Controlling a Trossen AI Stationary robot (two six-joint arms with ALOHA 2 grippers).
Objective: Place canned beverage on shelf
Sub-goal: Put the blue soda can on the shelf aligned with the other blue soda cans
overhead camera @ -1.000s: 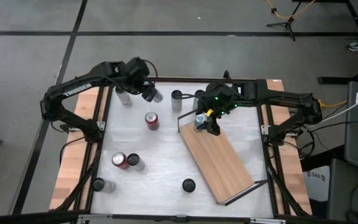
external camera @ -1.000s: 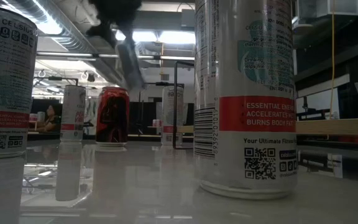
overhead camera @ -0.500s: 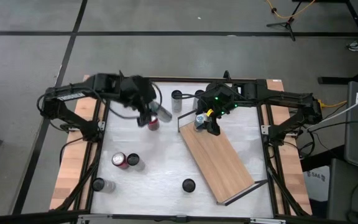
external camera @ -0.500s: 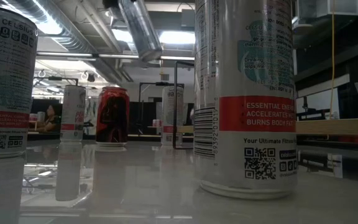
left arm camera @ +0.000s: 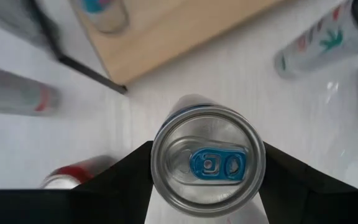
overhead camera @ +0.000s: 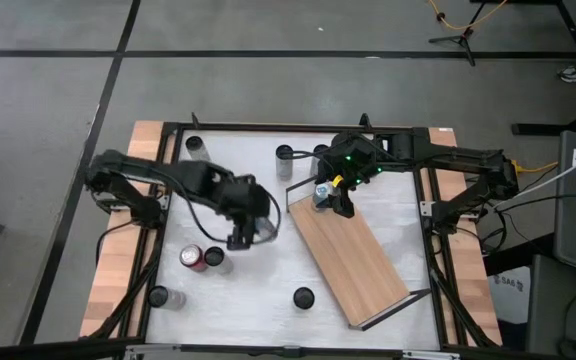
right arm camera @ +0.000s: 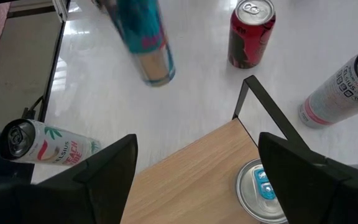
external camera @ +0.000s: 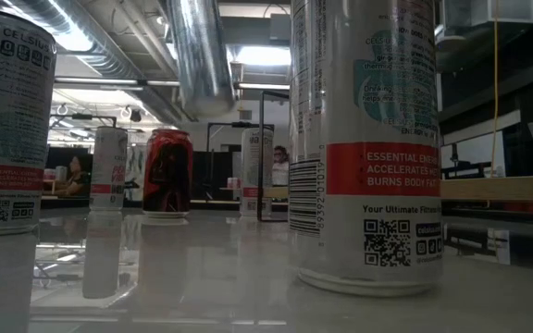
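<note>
My left gripper is shut on a silver can with a blue tab, held above the white table just left of the shelf. The can also shows high up in the low view. The shelf is a light-wood board with black wire rails at its ends, lying flat and slantwise on the table's right half. One can stands upright on its far end. My right gripper hovers open over that can, a finger on either side, touching nothing. My left gripper pinches the can's side wall just below its top rim between its two fingers, one on each side. The fingers come from above, pointing down. The can hangs nearly upright, top up, lifted clear of the table.
Several loose cans stand on the table: a red one under my left arm, a red and a dark one together, two at the near edge, and three along the far edge. A big white can stands close before the low camera.
My left gripper has carried the silver can from the table's far left toward the near edge and a little right, to beside the shelf. The can stays lifted clear throughout.
</note>
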